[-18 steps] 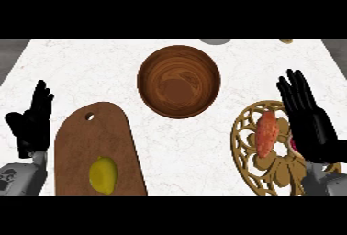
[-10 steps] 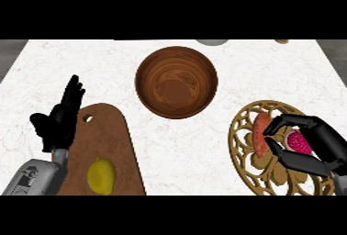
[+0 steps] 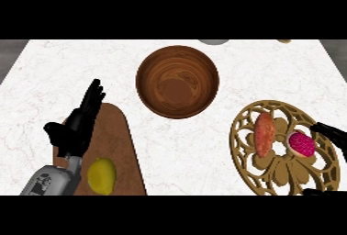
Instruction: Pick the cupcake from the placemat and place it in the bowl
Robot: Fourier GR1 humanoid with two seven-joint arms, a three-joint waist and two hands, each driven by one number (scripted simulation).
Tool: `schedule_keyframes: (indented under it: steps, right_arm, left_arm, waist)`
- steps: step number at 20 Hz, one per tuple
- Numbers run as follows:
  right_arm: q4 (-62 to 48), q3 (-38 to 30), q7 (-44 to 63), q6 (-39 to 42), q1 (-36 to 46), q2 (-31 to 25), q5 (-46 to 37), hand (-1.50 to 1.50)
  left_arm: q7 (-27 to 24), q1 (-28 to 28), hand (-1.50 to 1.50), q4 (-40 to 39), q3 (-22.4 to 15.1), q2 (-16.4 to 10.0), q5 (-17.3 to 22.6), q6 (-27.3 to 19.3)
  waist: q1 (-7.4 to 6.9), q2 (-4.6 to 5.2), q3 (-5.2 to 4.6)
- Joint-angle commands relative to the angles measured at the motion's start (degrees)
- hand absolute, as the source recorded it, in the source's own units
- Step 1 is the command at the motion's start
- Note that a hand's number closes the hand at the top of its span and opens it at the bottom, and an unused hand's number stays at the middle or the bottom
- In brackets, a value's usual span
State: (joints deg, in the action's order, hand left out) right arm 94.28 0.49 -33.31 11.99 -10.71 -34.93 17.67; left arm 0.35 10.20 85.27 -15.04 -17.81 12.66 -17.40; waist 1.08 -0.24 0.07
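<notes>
1. The right hand (image 3: 331, 134) shows only at the view's right edge. Its visible fingers are apart and clamp nothing, with one tip just beside the cupcake (image 3: 301, 143).
2. The cupcake sits on the placemat (image 3: 284, 170), pink top facing up, its long axis running roughly near-to-far. An orange-brown oblong thing (image 3: 264, 134) lies close on its left.
3. Risk: closing fingers could tip the cupcake or knock that neighbour.
4. The left hand (image 3: 76, 126) rests open over the board (image 3: 119, 137).
5. The bowl (image 3: 150, 78) lies farthest, well apart from the cupcake.
</notes>
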Motion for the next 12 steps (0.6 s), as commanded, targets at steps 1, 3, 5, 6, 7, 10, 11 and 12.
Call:
schedule_keyframes:
  steps: [1,3,5,6,7,10,11,12]
  right_arm:
    - [8.2,-5.4,-0.7,0.6,-5.8,-1.9,0.4,-1.50]
    - [10.5,-10.6,5.5,-0.7,-4.4,-6.1,2.8,-1.50]
    - [10.2,-11.6,10.3,-2.8,-3.9,-7.5,0.3,-1.50]
    - [9.6,-13.0,12.0,-1.0,-2.9,-9.6,1.0,-1.50]
    - [10.3,-14.8,14.2,0.6,-3.2,-10.7,2.9,-1.50]
    - [13.3,-14.3,22.5,1.7,-2.0,-13.5,3.4,-1.50]
    - [10.4,-14.6,25.3,3.6,1.0,-14.9,5.3,-1.50]
    - [11.8,-10.5,27.6,2.7,2.1,-14.6,2.9,-1.50]
  left_arm:
    - [2.9,-0.8,0.00,2.4,-1.4,1.6,-2.3,-1.0]
    - [2.2,-0.3,0.00,1.2,-0.7,1.5,-1.1,0.5]
    - [-1.5,-3.6,0.00,2.0,-0.2,1.2,-0.8,1.6]
    - [0.1,1.0,0.00,-1.2,0.1,2.2,-1.7,1.1]
    - [2.3,-1.7,0.00,2.8,1.2,0.1,0.2,3.0]
    - [-2.7,-5.7,0.00,2.1,-0.1,1.3,-2.2,2.4]
    - [1.9,-2.2,0.00,3.4,0.4,1.3,-1.5,2.5]
    - [1.4,1.6,0.00,0.5,0.1,3.8,-3.0,0.4]
  waist:
    - [-0.33,0.04,-0.08]
    - [-0.09,0.02,-0.13]
    - [-0.58,0.07,-0.15]
    - [-0.31,0.19,-0.14]
    - [-0.70,0.10,-0.12]
    - [-1.03,0.08,-0.15]
    - [-1.24,0.17,-0.11]
    - [-1.18,0.31,-0.13]
